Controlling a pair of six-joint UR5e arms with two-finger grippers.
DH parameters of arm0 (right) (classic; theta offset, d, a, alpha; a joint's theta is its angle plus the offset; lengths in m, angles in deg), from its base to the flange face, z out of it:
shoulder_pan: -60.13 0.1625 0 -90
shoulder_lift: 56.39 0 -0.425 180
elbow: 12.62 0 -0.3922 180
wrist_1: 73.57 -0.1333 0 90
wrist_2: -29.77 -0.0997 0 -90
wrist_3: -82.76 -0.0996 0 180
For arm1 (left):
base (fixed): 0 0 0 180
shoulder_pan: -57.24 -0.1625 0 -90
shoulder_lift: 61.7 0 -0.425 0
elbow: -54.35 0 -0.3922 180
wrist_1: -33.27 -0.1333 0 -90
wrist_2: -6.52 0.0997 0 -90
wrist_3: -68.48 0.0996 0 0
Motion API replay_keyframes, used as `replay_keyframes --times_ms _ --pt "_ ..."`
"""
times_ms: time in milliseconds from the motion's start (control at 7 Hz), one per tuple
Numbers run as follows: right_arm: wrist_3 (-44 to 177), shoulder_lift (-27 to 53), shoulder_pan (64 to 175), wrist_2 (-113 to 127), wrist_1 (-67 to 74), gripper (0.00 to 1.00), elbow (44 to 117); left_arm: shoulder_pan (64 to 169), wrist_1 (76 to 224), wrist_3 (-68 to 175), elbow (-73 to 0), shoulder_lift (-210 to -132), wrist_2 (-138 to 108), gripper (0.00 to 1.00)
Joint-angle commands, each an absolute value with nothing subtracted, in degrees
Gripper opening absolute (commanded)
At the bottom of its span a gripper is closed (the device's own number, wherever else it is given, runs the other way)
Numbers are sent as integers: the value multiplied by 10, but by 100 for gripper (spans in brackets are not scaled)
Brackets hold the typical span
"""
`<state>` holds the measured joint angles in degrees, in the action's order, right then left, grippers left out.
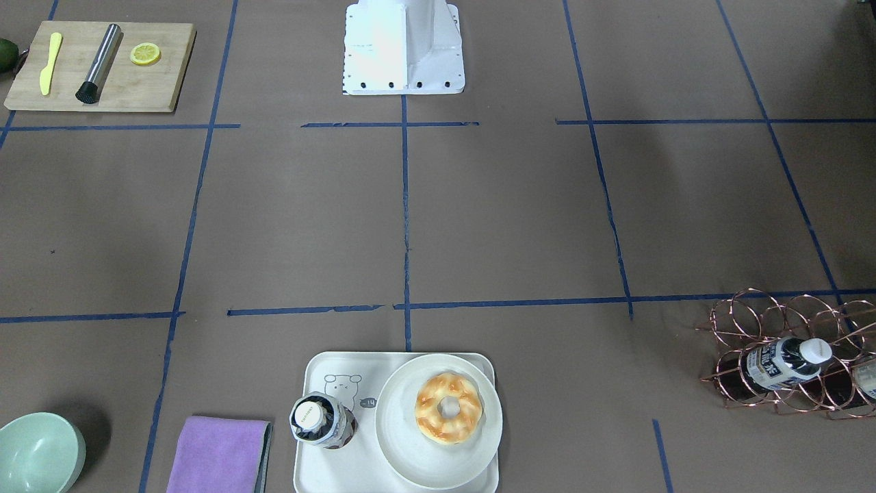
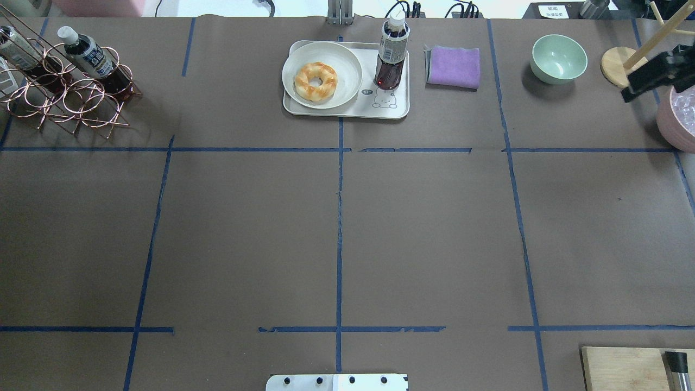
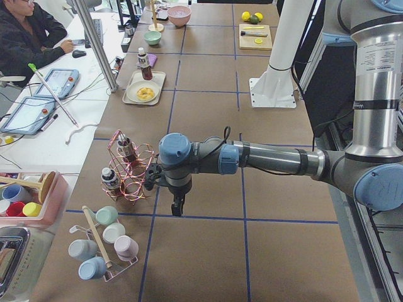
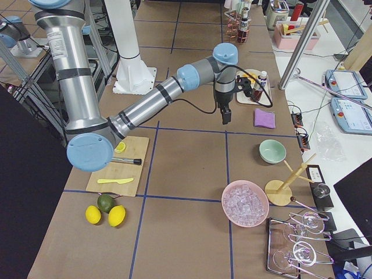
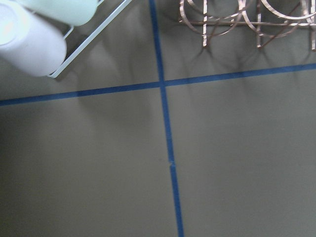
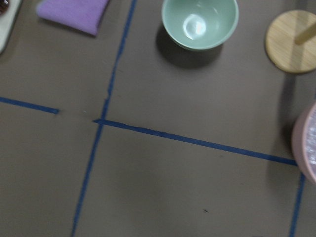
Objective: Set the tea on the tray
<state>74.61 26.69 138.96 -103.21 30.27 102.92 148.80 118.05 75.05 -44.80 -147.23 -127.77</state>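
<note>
Tea bottles (image 2: 392,54): three
Cream trays (image 1: 328,465): one
Round plates (image 1: 410,459): one
Doughnuts (image 1: 448,407): one
Purple cloths (image 1: 219,455): one
Green bowls (image 2: 559,58): one
Pink bowls of ice (image 4: 245,203): one
Copper wire racks (image 2: 76,92): one
Wooden boards (image 1: 137,85): one
Yellow knives (image 1: 49,61): one
Metal muddlers (image 1: 99,63): one
Lemon slices (image 1: 146,54): one
Whole lemons (image 4: 116,215): two
Limes (image 4: 105,203): one
Robot arms (image 3: 271,157): two

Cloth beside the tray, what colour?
The cloth is plain purple with a thin grey edge. It shows best in the overhead exterior view.
</note>
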Motion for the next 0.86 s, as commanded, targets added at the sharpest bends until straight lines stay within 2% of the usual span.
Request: replay_keyframes --times_ms 0,286,571,714 --pt "926 375 1491 -1087 302 100 995 1494 1183 753 -413 -1465 -1284 100" --pt "929 382 1495 -1088 302 100 946 1494 1184 754 -406 -1466 -1285 100" --pt "932 382 1533 -1093 283 100 854 1494 1184 755 -406 -1465 -1285 100" --pt "927 403 1536 -1094 221 100 851 1494 1184 756 -406 -1465 -1285 100"
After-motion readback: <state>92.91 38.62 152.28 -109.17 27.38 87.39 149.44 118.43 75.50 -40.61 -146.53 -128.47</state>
